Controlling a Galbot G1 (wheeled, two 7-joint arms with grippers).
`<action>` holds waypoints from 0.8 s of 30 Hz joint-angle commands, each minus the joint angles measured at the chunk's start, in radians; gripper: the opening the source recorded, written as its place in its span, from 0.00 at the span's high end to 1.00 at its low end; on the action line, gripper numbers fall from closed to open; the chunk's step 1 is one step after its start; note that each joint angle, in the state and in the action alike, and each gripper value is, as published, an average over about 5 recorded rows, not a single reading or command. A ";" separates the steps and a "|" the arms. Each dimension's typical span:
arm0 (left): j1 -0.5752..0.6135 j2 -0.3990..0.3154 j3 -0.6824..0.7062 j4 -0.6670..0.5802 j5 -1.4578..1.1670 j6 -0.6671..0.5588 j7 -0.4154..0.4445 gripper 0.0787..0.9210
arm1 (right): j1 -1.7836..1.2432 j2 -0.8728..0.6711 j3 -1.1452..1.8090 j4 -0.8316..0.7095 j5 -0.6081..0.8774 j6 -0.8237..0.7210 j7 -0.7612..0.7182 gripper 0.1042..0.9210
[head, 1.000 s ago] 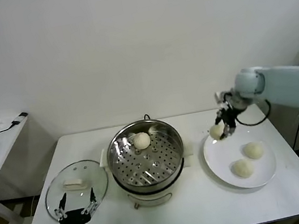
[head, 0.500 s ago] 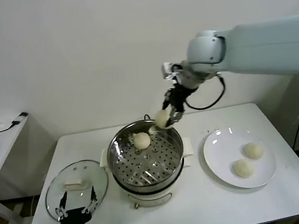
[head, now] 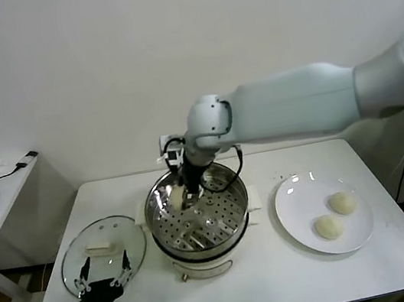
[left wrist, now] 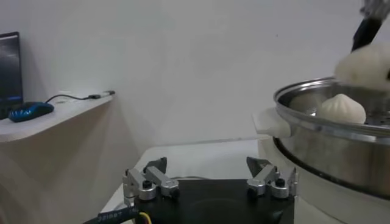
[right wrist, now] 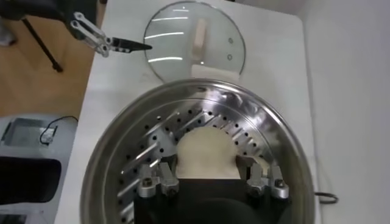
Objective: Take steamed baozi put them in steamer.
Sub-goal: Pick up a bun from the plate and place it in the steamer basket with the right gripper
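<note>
Your right gripper is over the shiny steel steamer, fingers clamped on a smooth cream-white baozi above the perforated tray. A second domed baozi sits inside on the tray. Two more baozi lie on the flat white plate. Your left gripper idles, fingers spread, by the round glass lid on the white bench.

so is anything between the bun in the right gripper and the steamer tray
Nothing visible. The right gripper holds its baozi just above bare perforated tray in the steamer.
</note>
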 commanded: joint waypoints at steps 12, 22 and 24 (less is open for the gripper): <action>-0.004 0.001 0.000 0.004 -0.001 0.001 -0.002 0.12 | -0.211 0.097 0.046 -0.154 -0.084 -0.027 0.085 0.31; -0.002 -0.001 0.003 -0.002 0.001 0.000 -0.007 0.12 | 0.026 -0.059 0.000 -0.064 -0.124 0.124 -0.186 0.12; 0.000 -0.001 0.005 -0.003 0.001 0.000 -0.007 0.12 | 0.108 -0.135 -0.044 -0.044 -0.131 0.196 -0.290 0.12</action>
